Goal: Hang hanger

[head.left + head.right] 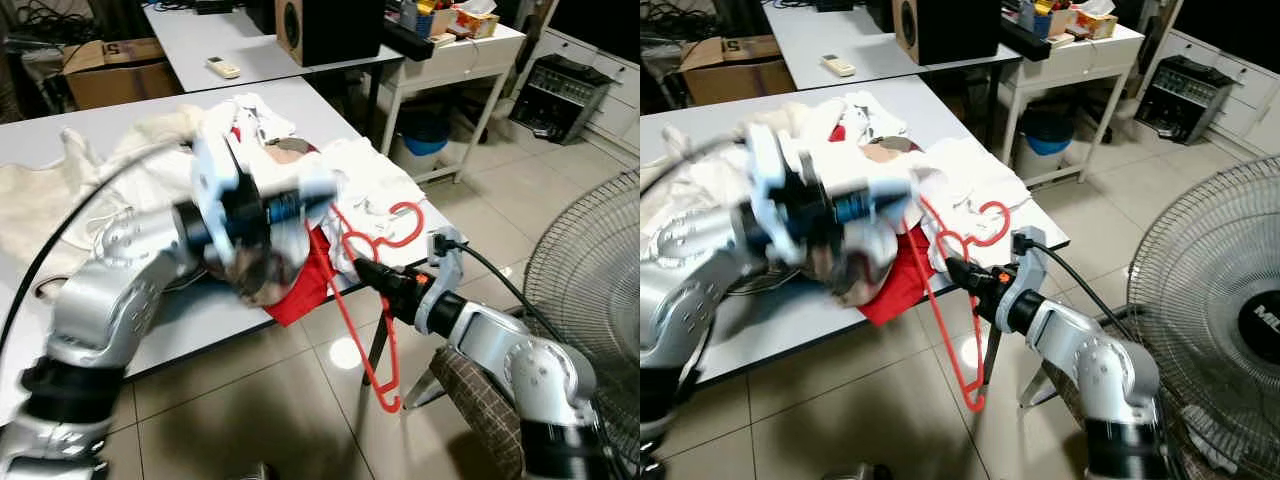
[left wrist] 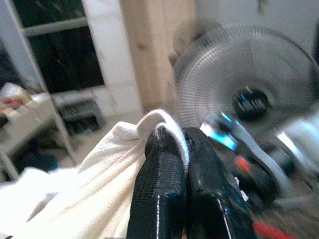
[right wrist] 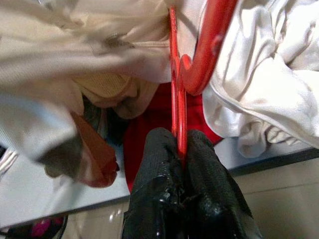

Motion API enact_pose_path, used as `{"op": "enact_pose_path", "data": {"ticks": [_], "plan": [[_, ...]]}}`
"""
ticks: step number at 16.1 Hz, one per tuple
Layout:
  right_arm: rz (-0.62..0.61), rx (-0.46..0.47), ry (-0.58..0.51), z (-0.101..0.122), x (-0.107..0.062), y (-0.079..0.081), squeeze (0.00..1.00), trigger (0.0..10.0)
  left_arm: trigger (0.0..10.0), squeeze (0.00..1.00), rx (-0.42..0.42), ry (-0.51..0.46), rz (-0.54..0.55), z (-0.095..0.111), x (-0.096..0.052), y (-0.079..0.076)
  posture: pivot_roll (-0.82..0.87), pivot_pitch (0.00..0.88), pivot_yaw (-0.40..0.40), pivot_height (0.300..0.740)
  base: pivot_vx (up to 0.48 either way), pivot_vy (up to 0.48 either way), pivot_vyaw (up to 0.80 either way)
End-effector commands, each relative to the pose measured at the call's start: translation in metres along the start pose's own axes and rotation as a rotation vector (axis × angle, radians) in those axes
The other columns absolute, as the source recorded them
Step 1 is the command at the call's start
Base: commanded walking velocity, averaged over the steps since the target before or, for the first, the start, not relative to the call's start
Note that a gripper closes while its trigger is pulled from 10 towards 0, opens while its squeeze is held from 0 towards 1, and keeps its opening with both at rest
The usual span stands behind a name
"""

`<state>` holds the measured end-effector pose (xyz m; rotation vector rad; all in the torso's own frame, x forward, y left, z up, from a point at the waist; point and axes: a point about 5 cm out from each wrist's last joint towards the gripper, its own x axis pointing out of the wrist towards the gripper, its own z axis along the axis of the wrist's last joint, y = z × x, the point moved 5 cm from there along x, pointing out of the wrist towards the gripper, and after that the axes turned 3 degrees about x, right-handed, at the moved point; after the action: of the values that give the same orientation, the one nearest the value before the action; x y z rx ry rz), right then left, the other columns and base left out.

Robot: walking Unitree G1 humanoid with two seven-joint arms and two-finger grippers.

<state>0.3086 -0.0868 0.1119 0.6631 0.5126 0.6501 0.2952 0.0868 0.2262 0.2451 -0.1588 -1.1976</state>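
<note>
- A red hanger (image 1: 350, 300) is pinched by the closed fingers of the right gripper (image 3: 180, 149) and hangs past the table's (image 1: 200, 330) front right corner.
- A fold of cream cloth (image 2: 99, 184) is clamped in the left gripper (image 2: 184, 144), raised over the clothes pile (image 1: 350, 180).

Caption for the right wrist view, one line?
Right tool shut on red hanger, white clothes heaped on the table edge behind.

Head stereo pair looking down at table (image 1: 300, 95), wrist cameras close along each claw, left apparently blurred
</note>
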Motion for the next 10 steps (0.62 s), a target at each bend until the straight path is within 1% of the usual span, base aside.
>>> {"op": "enact_pose_path", "data": {"ticks": [1,3,4,5,6,7,8,9,10], "plan": [[0.033,-0.011,0.004,0.007,0.002,0.004,0.00,10.0,0.0,0.00,0.027,0.076,-0.049,-0.011,-0.001,-0.009,0.00,0.000,-0.003,0.740,0.000,0.000,0.00],[0.096,0.017,-0.041,0.025,0.005,0.014,0.00,10.0,0.0,0.00,0.062,0.159,-0.026,-0.025,-0.007,-0.006,0.00,0.000,-0.011,0.740,0.000,0.000,0.00],[0.106,0.026,-0.051,0.028,0.005,0.015,0.00,10.0,0.0,0.00,0.064,0.165,-0.022,-0.025,-0.008,-0.006,0.00,0.000,-0.011,0.740,0.000,0.000,0.00],[0.142,0.083,-0.102,0.042,0.009,0.017,0.00,10.0,0.0,0.00,0.071,0.197,-0.018,-0.030,-0.011,-0.006,0.01,0.000,-0.015,0.740,0.000,0.000,0.00],[0.150,0.103,-0.117,0.046,0.010,0.018,0.00,10.0,0.0,0.00,0.068,0.194,-0.015,-0.030,-0.011,-0.006,0.01,0.000,-0.014,0.740,0.000,0.000,0.00],[0.170,0.149,-0.150,0.053,0.015,0.020,0.00,10.0,0.0,0.00,0.071,0.184,-0.008,-0.029,-0.011,-0.006,0.01,0.000,-0.012,0.740,0.000,0.000,0.00],[0.165,0.208,-0.186,0.058,0.021,0.019,0.00,10.0,0.0,0.00,0.065,0.154,0.004,-0.026,-0.008,-0.004,0.02,0.000,-0.010,0.740,0.000,0.000,0.00],[0.151,0.237,-0.203,0.060,0.024,0.016,0.00,10.0,0.0,0.00,0.065,0.136,0.013,-0.023,-0.007,-0.003,0.02,0.000,-0.007,0.740,0.000,0.000,0.00],[0.080,0.318,-0.255,0.064,0.034,0.006,0.00,10.0,0.0,0.00,0.053,0.106,0.018,-0.020,-0.003,-0.003,0.02,0.000,-0.007,0.740,0.000,0.000,0.00]]}}
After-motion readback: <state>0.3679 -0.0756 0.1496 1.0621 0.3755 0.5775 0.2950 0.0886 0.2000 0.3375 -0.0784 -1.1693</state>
